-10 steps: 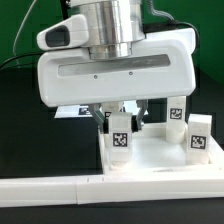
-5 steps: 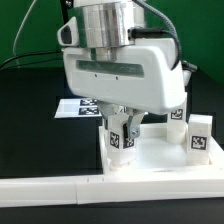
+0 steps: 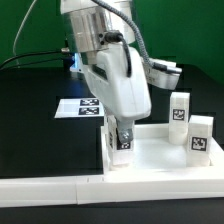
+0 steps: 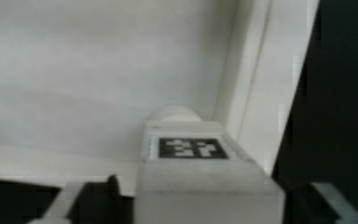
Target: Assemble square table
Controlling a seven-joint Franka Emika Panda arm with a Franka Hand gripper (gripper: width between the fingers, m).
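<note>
fingers [image 3: 122,134] apparently gripping leg [image 3: 123,141] (tagged), over tabletop [image 3: 160,152]

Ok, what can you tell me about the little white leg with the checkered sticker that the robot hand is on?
The leg is a stubby white block, looks like plastic, with a black-and-white square tag on its face. It stands upright at a corner of the white tabletop, near the raised rim. The gripper comes down on it from above, fingers either side. The wrist view shows the tag and a rounded end past it; whether it sits in a hole is hidden.
</note>
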